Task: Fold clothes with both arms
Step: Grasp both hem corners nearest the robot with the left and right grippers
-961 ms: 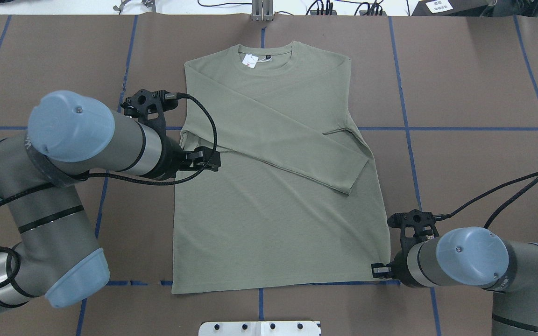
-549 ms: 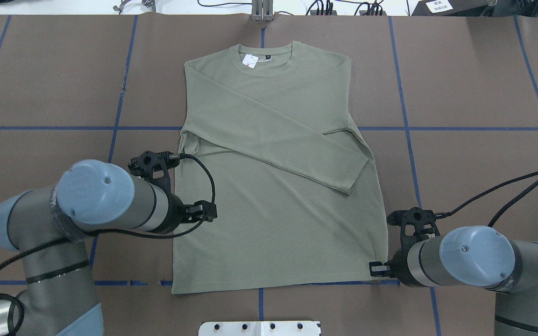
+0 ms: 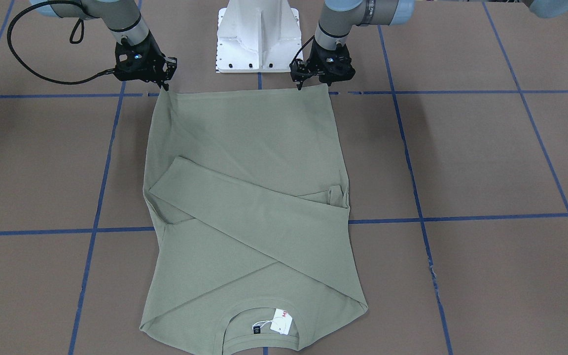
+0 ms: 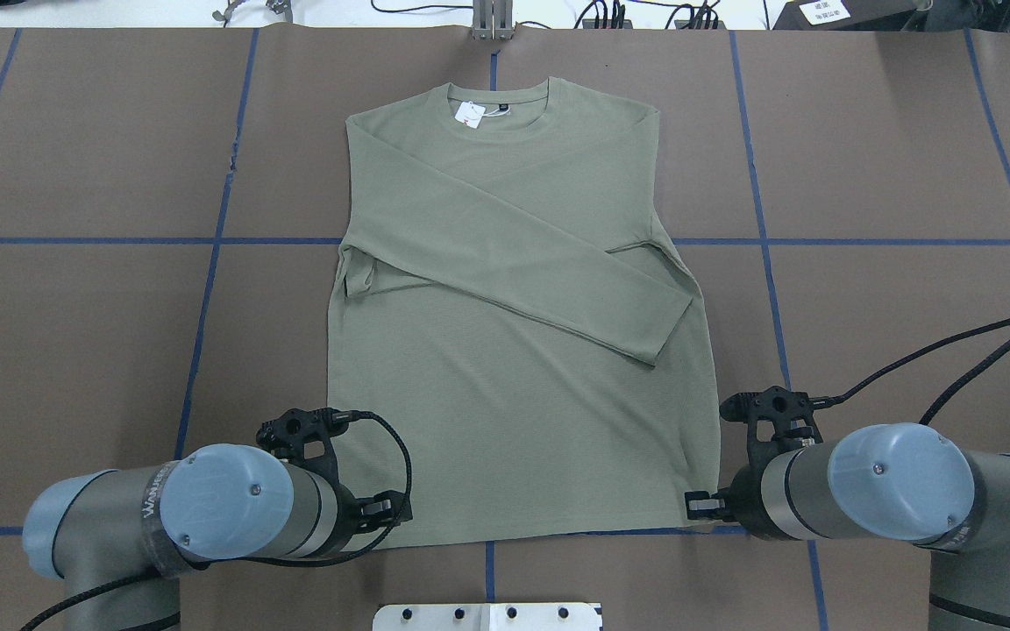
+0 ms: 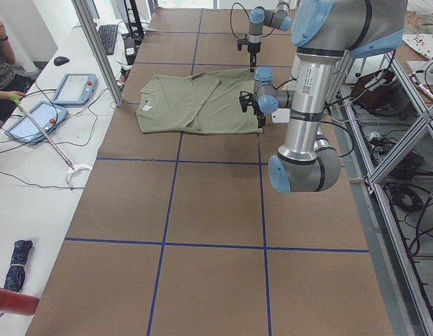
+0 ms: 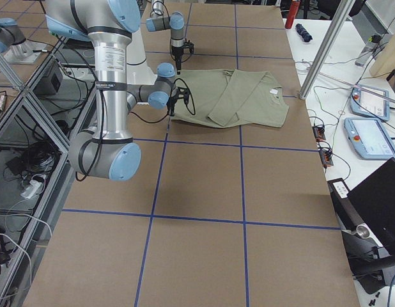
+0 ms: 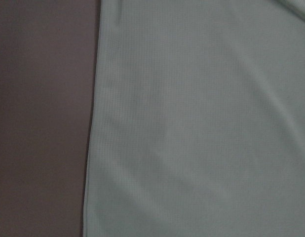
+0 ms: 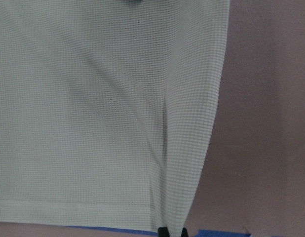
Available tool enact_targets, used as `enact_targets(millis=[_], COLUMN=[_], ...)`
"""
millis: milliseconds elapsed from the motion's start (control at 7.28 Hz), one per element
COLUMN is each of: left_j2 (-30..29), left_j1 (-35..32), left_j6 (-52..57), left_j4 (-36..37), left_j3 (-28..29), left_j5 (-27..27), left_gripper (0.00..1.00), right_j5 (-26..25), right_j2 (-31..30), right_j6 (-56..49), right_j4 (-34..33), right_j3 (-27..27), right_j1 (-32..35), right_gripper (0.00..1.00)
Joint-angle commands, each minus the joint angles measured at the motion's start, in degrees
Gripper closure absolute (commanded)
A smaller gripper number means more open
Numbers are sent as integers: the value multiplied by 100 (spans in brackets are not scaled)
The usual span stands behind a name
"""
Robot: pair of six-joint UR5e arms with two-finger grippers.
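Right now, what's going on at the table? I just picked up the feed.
An olive long-sleeved shirt lies flat on the table, its sleeves crossed over the chest and its collar pointing away from the robot. Each gripper is at a corner of the hem. The right gripper is at the right corner, where the fabric puckers as if pinched. The left gripper is over the left corner, open and not yet holding the fabric. The bottom half is not yet folded up.

- The shirt is showing plain sage green in a fine grid knit; its tag at 12 o'clock is showing white.
- The table is showing brown, with blue lines crossing it.
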Motion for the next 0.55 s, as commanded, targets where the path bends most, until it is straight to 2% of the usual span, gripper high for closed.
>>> enact_targets(millis=[0, 412], left_j2=[29, 28], left_j1=[74, -66], left_j6=[-96, -87], left_j4=[62, 256], left_j3=[103, 113], left_j5=[69, 201], left_gripper=[10, 14], right_j5=[0, 9], right_j2=[14, 5], right_j6=[0, 0], right_j4=[2, -7], right_j3=[12, 3], right_j1=[-1, 34], right_gripper=[100, 100])
